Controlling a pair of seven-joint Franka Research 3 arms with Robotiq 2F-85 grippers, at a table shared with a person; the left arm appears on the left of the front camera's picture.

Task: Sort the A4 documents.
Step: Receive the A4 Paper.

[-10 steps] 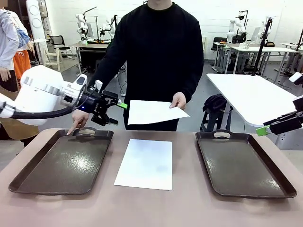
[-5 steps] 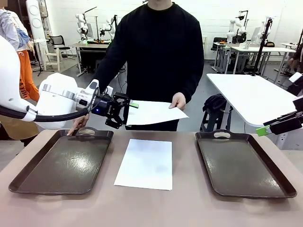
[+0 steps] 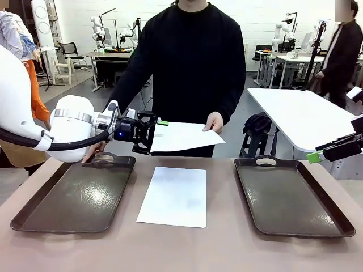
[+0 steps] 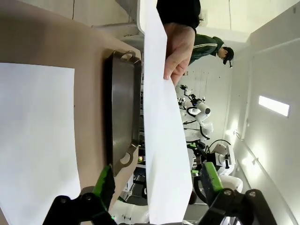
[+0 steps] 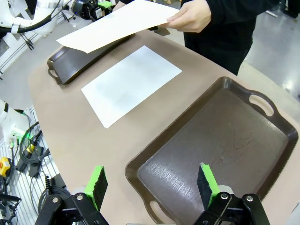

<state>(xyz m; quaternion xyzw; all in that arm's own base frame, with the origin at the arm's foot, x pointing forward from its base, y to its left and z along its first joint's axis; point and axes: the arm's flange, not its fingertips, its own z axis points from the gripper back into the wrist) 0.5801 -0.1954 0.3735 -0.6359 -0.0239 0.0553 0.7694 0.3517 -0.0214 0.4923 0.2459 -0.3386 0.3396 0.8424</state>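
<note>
Jaws of the left tool (image 3: 152, 135) are standing spread, with the edge of a white sheet (image 3: 184, 136) passing between them. A person's hand (image 3: 214, 120) is holding that sheet's opposite end, above the counter (image 3: 227, 243). A second sheet (image 3: 174, 195) is lying flat between the left tray (image 3: 74, 198) and the right tray (image 3: 292, 195). The right tool (image 5: 152, 185) is hovering spread above the right tray.

Matt white paper sheets (image 3: 173, 195), glossy dark trays (image 3: 74, 198) — finely textured, smooth matt tabletop (image 3: 181, 249)
</note>
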